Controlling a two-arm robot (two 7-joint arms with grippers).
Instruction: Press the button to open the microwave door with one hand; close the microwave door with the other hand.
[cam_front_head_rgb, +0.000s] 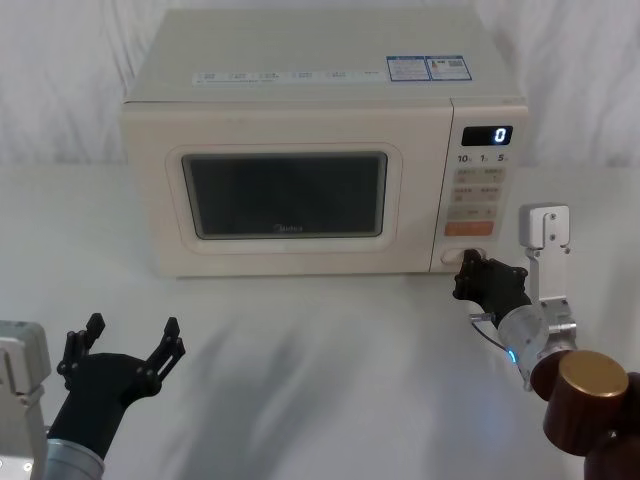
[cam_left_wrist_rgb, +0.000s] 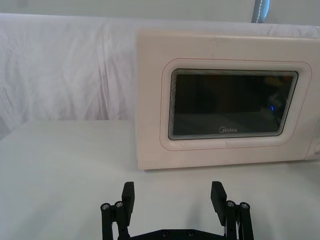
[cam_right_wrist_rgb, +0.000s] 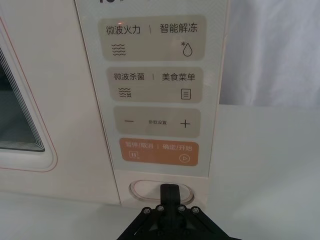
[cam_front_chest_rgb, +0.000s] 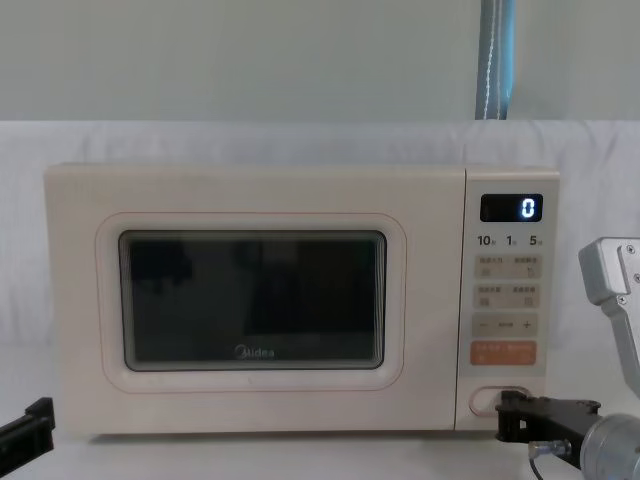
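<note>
The left gripper (cam_front_head_rgb: 125, 345) waits low at the near left, its fingers spread wide apart. The microwave door (cam_front_head_rgb: 285, 195) is shut, farther back in the middle. At the right, the right gripper (cam_front_head_rgb: 468, 270) has its fingers pressed together, with the tip touching the button (cam_right_wrist_rgb: 150, 190).

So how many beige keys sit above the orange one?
3, stacked on the control panel: top key, middle key, bottom key just above the orange key. No more are hidden above.
</note>
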